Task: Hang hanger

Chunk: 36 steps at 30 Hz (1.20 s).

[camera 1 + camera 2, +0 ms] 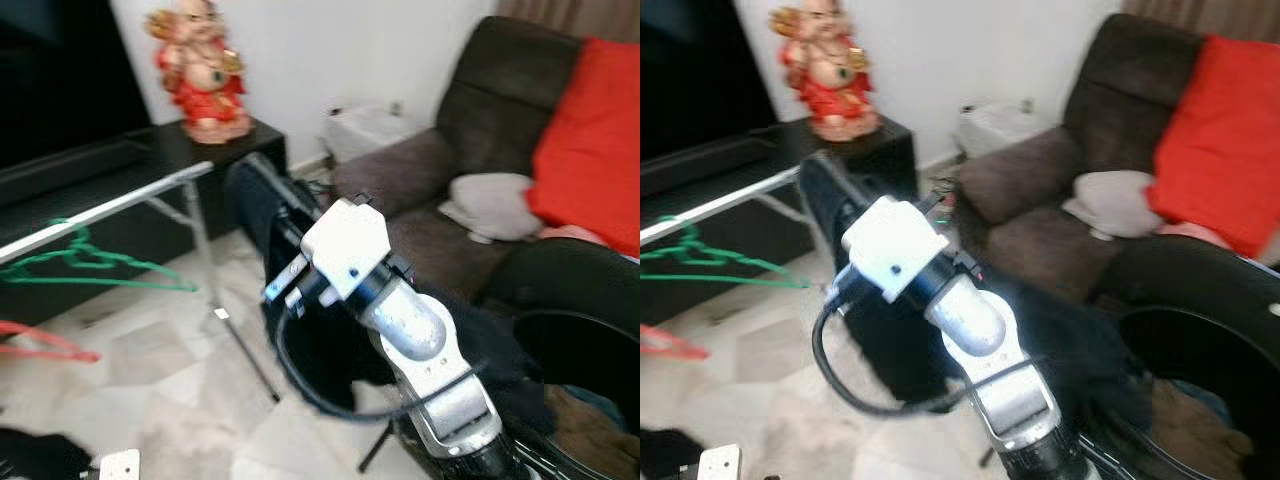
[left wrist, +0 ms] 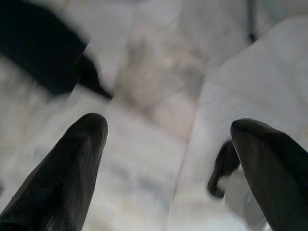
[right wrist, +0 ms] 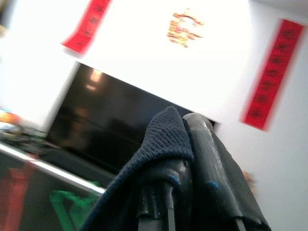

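A dark garment [image 3: 163,144] was held clamped in the right gripper [image 3: 192,159], carried toward the rail [image 1: 110,205]; lifting over the rail was judged next. The left gripper [image 2: 168,159] was spread, grasping nothing.

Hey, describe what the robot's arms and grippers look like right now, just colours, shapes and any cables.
The right arm is silver metal with a rounded joint, capped by a boxy white wrist housing over a black collar. A black cable loops beneath it. The left gripper has two long black fingers with rounded, faintly ribbed tips. The right gripper is black too.
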Available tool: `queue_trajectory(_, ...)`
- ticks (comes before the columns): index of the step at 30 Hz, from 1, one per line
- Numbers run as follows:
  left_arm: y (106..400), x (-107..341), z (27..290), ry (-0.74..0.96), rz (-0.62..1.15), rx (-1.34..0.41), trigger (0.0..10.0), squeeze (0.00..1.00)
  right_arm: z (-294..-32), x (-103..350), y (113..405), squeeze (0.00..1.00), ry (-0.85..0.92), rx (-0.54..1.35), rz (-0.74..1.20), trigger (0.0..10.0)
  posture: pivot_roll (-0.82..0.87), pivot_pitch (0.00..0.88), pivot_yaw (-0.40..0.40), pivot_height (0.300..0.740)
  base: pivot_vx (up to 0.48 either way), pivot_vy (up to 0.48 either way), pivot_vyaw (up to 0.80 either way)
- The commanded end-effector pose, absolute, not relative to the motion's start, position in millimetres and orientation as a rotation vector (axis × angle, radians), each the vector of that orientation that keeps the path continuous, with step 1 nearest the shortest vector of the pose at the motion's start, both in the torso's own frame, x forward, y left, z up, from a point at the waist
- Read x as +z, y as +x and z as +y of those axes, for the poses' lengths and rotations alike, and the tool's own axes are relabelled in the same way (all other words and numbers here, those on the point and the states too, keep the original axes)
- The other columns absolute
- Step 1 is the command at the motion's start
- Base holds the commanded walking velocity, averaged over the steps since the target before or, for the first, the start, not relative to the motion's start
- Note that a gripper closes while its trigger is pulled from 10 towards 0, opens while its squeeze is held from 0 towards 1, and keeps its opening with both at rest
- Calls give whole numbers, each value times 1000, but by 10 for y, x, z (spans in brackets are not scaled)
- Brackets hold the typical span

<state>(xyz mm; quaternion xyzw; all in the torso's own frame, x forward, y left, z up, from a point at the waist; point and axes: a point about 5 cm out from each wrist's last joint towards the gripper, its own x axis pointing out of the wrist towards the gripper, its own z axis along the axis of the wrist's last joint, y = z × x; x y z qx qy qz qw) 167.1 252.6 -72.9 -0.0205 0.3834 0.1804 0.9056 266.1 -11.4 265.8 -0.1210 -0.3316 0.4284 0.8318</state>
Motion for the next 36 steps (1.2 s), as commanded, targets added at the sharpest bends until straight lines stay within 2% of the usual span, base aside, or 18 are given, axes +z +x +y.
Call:
queue_trajectory(1,1669,-732,2530,-40,800,379,10000,0,-13,2706,2512,0,-218,1031,-724,10000,-56,42,29,740,0,0,800)
queue_trajectory(4,1671,-731,2530,-38,799,377,10000,0,-9,2667,2496,0,-218,1054,-705,10000,-56,42,29,740,0,0,800)
queue_trajectory(7,1686,-723,2529,-38,794,374,10000,0,-94,2532,2624,0,-231,998,-611,10000,-52,57,28,740,0,0,604)
queue_trajectory(9,1699,-718,2522,-36,790,368,10000,0,-279,2342,2844,0,-227,844,-479,10000,-50,61,29,740,0,0,0)
queue_trajectory(13,1719,-710,2512,-33,783,362,10000,0,-553,2098,3065,0,-264,642,-321,10000,-47,68,29,740,0,0,0)
queue_trajectory(14,1730,-707,2507,-32,779,360,10000,0,-705,1976,3142,0,-261,541,-246,10000,-42,72,31,740,0,0,0)
queue_trajectory(17,1741,-699,2509,-31,771,361,10000,0,-933,1797,3193,0,-155,410,-158,10000,-41,76,32,740,0,0,0)
queue_trajectory(19,1749,-693,2510,-29,765,358,10000,0,-982,1738,3198,0,-151,383,-131,10000,-41,76,32,740,0,0,0)
queue_trajectory(24,1868,-597,2558,-12,688,348,10000,0,-1216,1363,3232,0,-8,240,21,10000,-22,83,36,740,0,0,0)
queue_trajectory(30,2015,-468,2617,2,597,346,10000,0,-1262,986,3211,0,0,205,141,10000,-3,82,37,740,0,0,0)
queue_trajectory(36,2196,-308,2580,-17,459,324,10000,0,-1281,901,3212,0,50,182,153,10000,0,77,43,740,0,0,0)
